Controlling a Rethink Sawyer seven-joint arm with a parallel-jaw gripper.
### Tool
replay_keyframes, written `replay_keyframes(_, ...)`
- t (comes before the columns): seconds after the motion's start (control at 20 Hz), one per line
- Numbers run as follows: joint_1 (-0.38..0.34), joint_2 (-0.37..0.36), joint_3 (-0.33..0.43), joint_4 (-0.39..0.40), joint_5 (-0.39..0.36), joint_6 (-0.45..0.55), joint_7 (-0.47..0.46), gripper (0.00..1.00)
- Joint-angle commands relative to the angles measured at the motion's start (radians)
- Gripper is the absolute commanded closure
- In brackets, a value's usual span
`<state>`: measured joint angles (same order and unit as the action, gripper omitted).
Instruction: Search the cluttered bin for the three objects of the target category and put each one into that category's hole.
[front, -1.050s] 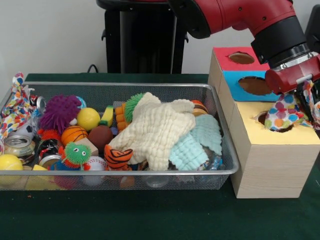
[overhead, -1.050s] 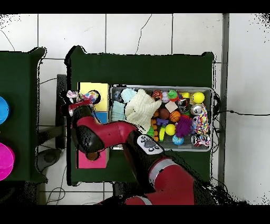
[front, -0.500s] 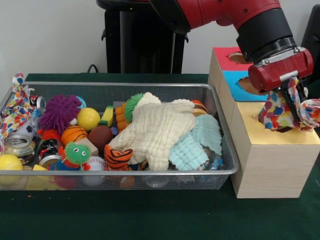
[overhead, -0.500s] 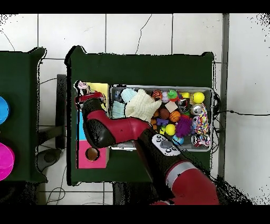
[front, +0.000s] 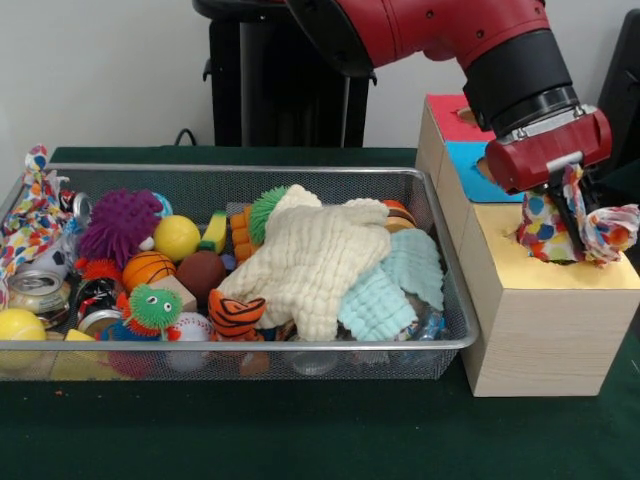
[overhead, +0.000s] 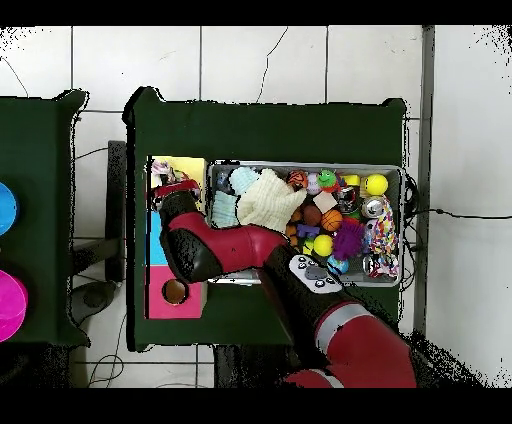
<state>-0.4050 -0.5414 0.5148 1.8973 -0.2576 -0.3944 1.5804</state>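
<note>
Above yellow box top (front: 520, 272), gripper (front: 577, 222) clamping spotted cloth (front: 545, 228)

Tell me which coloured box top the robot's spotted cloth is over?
The yellow top, nearest the camera; the spotted cloth hangs at its hole. The blue top and red top lie behind.

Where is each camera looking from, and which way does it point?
Front view: sits low across the table, facing the wire bin, the wooden box with holes and the red arm whose gripper holds a spotted cloth at the yellow hole.
Overhead view: hangs above, looking straight down on the bin, the box and the arm reaching up from the bottom.
Both show the bin, box, arm and cream cloth.
</note>
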Motion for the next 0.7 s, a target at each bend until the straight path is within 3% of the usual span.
replay_keyframes(0.05, 0.018, 0.112, -0.085, -0.007, -0.063, -0.025, 0.144, 1.00)
replay_keyframes(0.35, 0.059, 0.131, -0.163, -0.007, -0.019, -0.064, 0.152, 1.00)
replay_keyframes(0.7, 0.125, 0.077, -0.270, 0.000, 0.045, 0.006, 0.108, 1.00)
